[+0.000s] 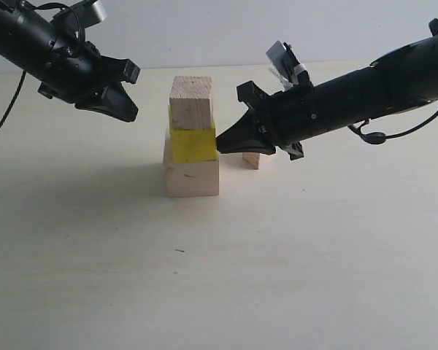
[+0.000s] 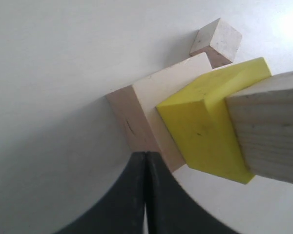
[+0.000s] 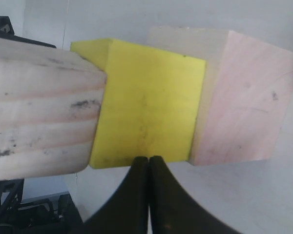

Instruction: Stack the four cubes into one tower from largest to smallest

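While three cubes (image 1: 193, 144) stand stacked, small cube (image 1: 251, 160) sits nearby

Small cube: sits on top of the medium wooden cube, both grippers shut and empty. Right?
Not on top. The small cube lies on the table beside the large wooden cube; the exterior view shows it. Left gripper and right gripper are shut and empty.

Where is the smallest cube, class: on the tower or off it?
Off. The smallest cube sits on the table beside the tower, which ends with the medium cube.
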You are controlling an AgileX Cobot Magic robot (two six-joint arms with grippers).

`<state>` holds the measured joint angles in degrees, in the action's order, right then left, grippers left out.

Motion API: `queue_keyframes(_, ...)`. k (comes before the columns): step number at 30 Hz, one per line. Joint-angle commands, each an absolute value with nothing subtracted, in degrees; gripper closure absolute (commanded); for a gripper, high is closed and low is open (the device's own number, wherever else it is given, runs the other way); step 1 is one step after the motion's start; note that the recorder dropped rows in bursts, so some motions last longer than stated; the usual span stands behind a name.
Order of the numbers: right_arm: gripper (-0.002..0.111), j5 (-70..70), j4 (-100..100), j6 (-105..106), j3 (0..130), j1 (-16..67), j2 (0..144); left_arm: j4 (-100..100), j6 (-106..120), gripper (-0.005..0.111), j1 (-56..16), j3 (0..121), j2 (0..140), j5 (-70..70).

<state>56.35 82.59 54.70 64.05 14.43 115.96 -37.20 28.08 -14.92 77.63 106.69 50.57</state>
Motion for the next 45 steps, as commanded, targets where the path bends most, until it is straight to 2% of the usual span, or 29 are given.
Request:
queue_keyframes(1,0.108,57.05,83.09,55.34,64.37,14.67,115.93,-37.61,28.34,0.107,-14.88,77.48,105.99,51.02)
queue_keyframes(34,0.108,59.82,82.59,55.34,64.37,14.67,115.93,-37.61,28.34,0.107,-14.88,77.48,105.99,50.9)
queue_keyframes(45,0.108,59.69,84.71,54.89,64.37,9.2,112.53,-37.61,28.34,0.107,-14.88,77.48,105.89,51.27)
